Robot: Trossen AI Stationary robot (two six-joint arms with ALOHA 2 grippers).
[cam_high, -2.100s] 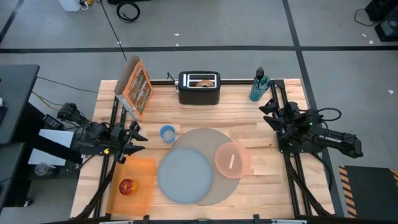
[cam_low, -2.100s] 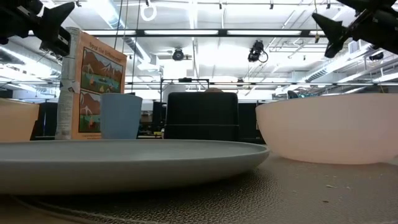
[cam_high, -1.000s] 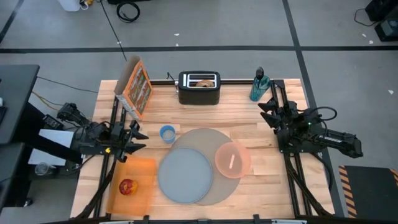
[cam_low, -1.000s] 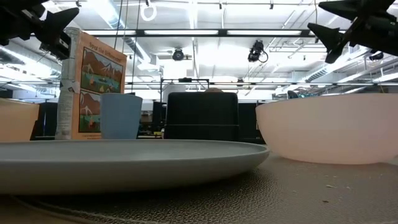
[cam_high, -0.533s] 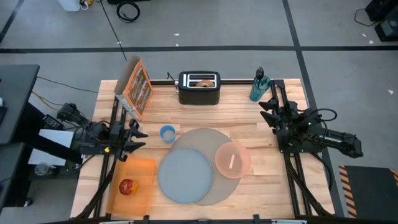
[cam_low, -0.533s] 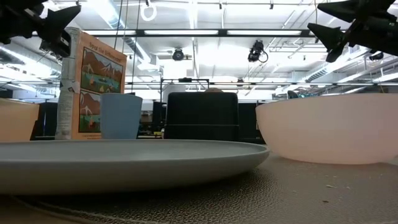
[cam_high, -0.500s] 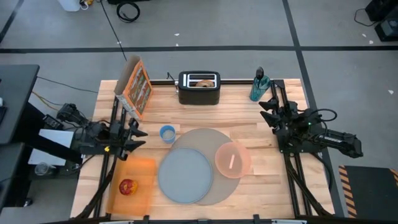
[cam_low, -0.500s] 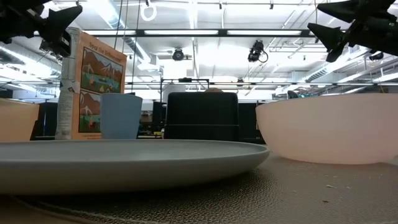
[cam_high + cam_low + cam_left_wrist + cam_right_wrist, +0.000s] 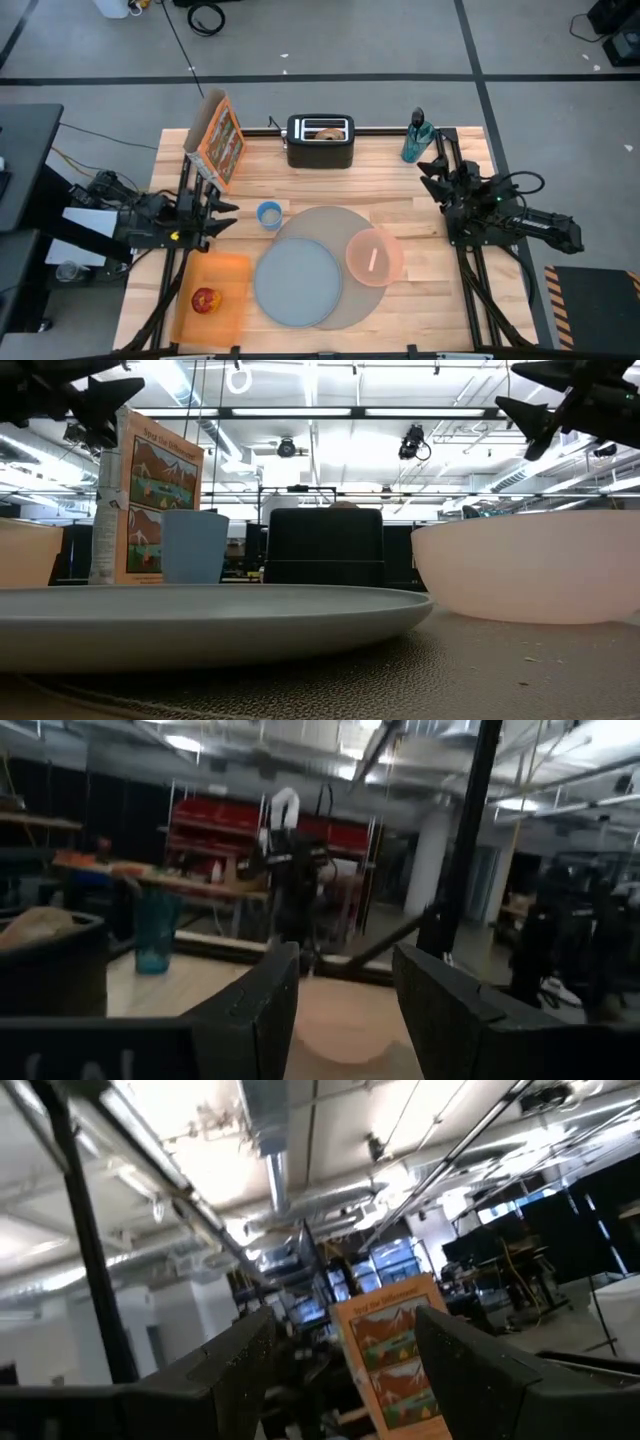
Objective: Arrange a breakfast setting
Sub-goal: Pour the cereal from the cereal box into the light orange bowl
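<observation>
We see the left tool hovering with fingers apart over the worktop's left side. The right tool waits at the right edge, fingers also apart. Plate and bowl sit on the mat; the apple lies in the bin; the bagel stands in the toaster.

One mat, one plate, one pink bowl, one spoon, one bagel, one apple, one toaster, one cereal box, one blue cup, one bottle, one orange bin.
</observation>
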